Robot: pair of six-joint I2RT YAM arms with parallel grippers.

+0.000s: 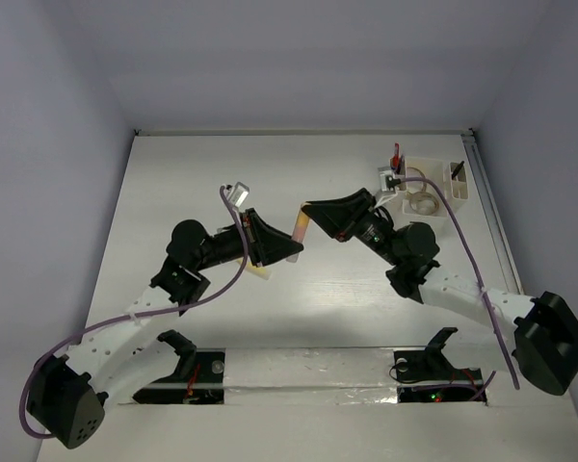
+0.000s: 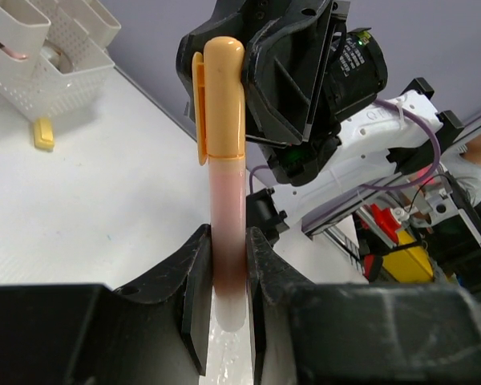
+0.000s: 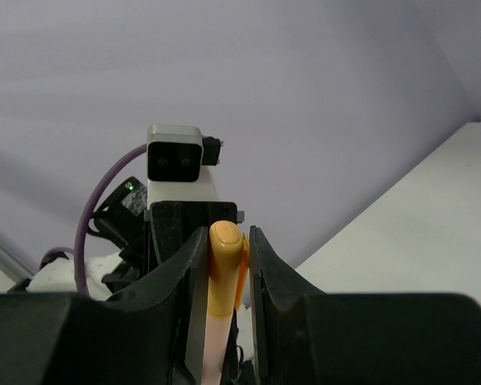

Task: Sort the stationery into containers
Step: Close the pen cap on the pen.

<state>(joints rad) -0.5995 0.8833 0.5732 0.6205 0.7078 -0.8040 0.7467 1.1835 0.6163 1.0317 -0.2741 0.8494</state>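
While both arms met above the middle of the counter (image 1: 173, 173), we held a pink pen (image 2: 224, 184) with an orange cap between them. Our left end effector (image 2: 227, 273) was clamped on the pen's lower barrel. Our right end effector (image 3: 227, 249) had its fingers on either side of the orange cap, very close to it; we could not tell whether they pressed on it or stood just apart. The white organiser (image 1: 432, 183) stood at the far right of the counter, well apart from the pen, with a small yellow block (image 2: 43, 134) lying just beside it. We judged this a handover step: next, the right side needed a firm grip before the left let go, then a carry to a narrow compartment.
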